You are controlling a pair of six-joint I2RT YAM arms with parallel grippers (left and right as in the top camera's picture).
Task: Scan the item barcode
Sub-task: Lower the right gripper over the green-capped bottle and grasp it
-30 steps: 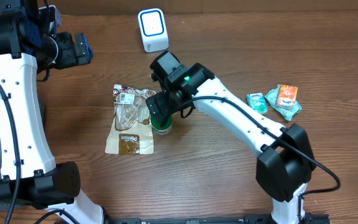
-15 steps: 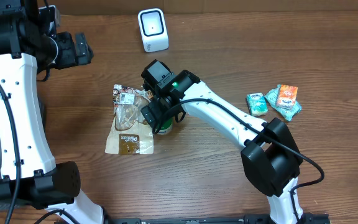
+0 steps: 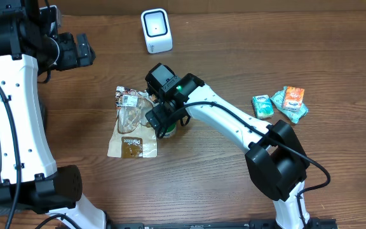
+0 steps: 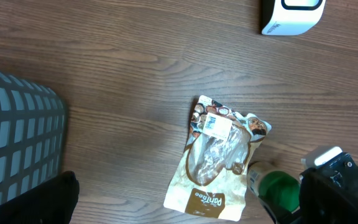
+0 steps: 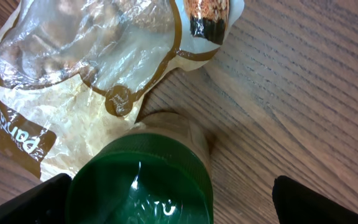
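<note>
Right fingers (image 5: 319, 202) closer around green-capped bottle (image 5: 142, 180)

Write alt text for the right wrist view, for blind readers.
A green bottle cap sits close below the camera, inside the open right gripper. A tan snack bag with a clear window lies beside it on the wooden table.

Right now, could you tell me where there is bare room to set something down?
Bare wood between the scanner and the small packets, and in front of the snack bag. Crowded around the green-capped bottle, under the right arm.
</note>
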